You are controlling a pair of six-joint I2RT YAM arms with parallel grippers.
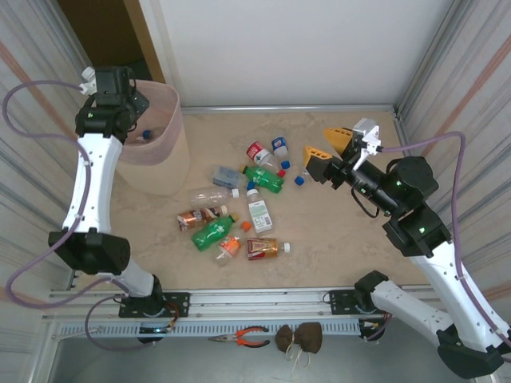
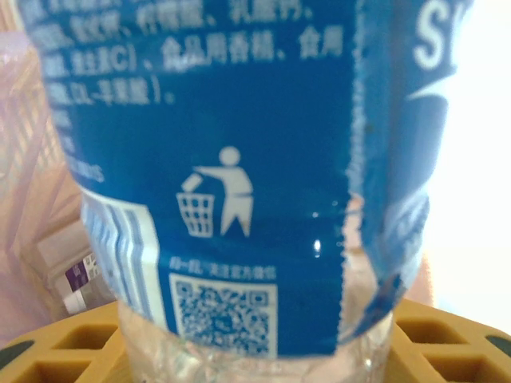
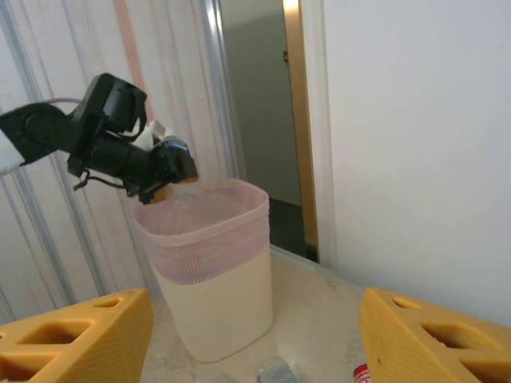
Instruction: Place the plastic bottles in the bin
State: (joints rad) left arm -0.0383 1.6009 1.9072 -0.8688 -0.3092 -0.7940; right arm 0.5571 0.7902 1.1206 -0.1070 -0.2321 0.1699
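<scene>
Your left gripper (image 3: pixel 169 177) is clamped on a blue-label bottle (image 2: pixel 239 144) — in the left wrist view the bottle sits between the yellow fingers (image 2: pixel 447 315) at the bottom edge, and its label with the QR code and litter icon runs across most of the frame. In the right wrist view that gripper hangs at upper left, just above the rim of the bin (image 3: pixel 215 303), with the bottle end over the bin's pink upper part. In the top view the bin is at upper left with the left arm reaching over it. There's a small blue thing (image 1: pixel 147 134) inside, can't tell what.

Your right gripper (image 1: pixel 319 144) is spread wide with nothing between the fingers, right of centre in the top view, pointing toward the bin.

The loose bottles (image 1: pixel 239 203) are clustered on the table (image 1: pixel 343 231) at frame centre, between bin and right gripper — two green ones (image 1: pixel 263 177) (image 1: pixel 211 234), a white-label one (image 1: pixel 259 214) and an amber one (image 1: pixel 262 249) among them
</scene>
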